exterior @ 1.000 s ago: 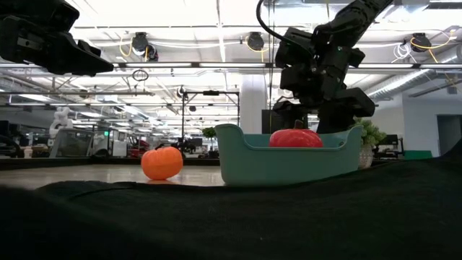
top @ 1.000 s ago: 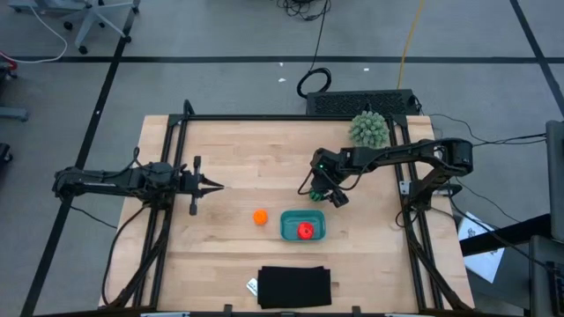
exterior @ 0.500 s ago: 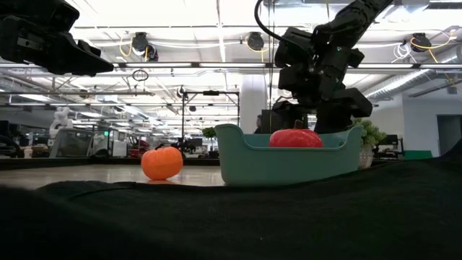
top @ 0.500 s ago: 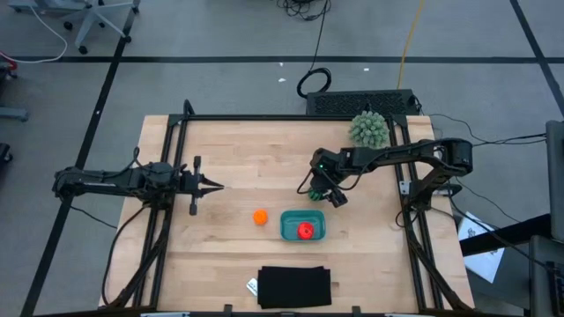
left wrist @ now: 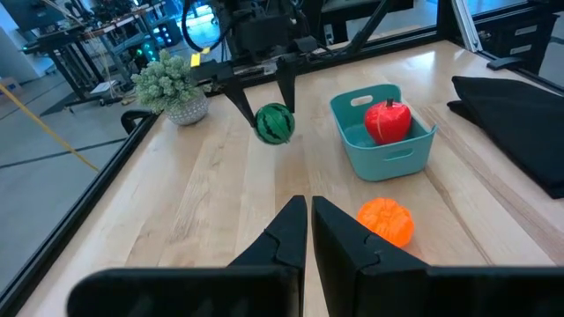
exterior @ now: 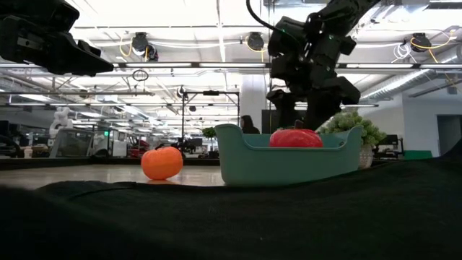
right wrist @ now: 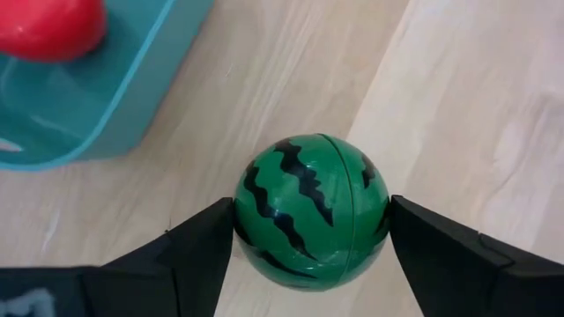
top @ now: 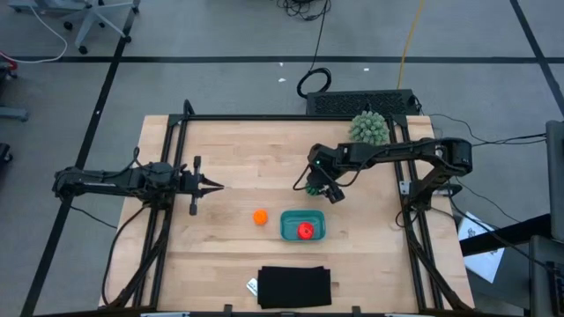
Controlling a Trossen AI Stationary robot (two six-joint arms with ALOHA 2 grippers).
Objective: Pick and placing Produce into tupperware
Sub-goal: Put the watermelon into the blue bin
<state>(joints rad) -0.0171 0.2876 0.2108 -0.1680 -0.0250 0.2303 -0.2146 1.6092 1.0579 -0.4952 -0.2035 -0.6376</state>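
My right gripper (top: 314,187) is shut on the dark-green striped watermelon (right wrist: 310,211), a little above the table just beyond the far edge of the teal tupperware (top: 286,232). The left wrist view shows the same watermelon (left wrist: 275,123) beside the tupperware (left wrist: 388,155). The red tomato (top: 305,231) lies inside the tupperware, on its floor. To the tupperware's left, the orange ball (top: 260,217) rests on the table. My left gripper (top: 217,186) waits shut at the table's left, above the wood, with nothing in it. My right gripper pinches the watermelon between its two fingers (right wrist: 189,251), one on each opposite side (right wrist: 248,220) at its widest part. The fingers slant down onto it from the table's right. The watermelon sits between the fingertips, clear of the table.
A pale-green spiky ball (top: 368,129) stands at the far right corner. A black flat rectangle (top: 294,286) lies at the near edge, in front of the tupperware. Bare wood stretches between the two arms.
My right gripper has risen a little, mostly in the last half second, carrying the watermelon up with it and drifting slightly toward the table's far left. Its hold has stayed the same.
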